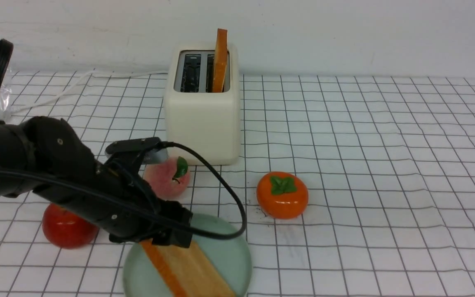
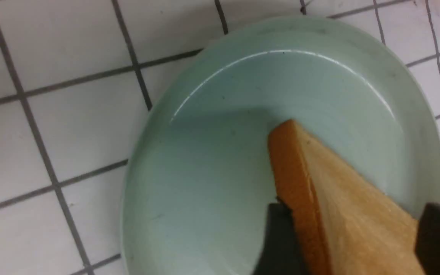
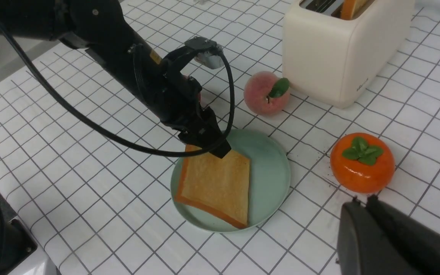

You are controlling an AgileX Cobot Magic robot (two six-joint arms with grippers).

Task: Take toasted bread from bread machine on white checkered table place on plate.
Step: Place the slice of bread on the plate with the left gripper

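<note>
Toast (image 3: 216, 183) on plate (image 3: 269, 172), peach (image 1: 167, 177), apple (image 1: 66, 229), persimmon (image 1: 282, 200) near

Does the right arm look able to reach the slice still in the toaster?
Probably yes. The slice sticks up out of the toaster, nothing stands between it and the shut right gripper, and the left arm is low at the plate.

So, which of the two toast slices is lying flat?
Neither yet: the slice on the mint-green plate is tilted between the left gripper's fingers; the other slice stands upright in the toaster, in its right-hand slot.
</note>
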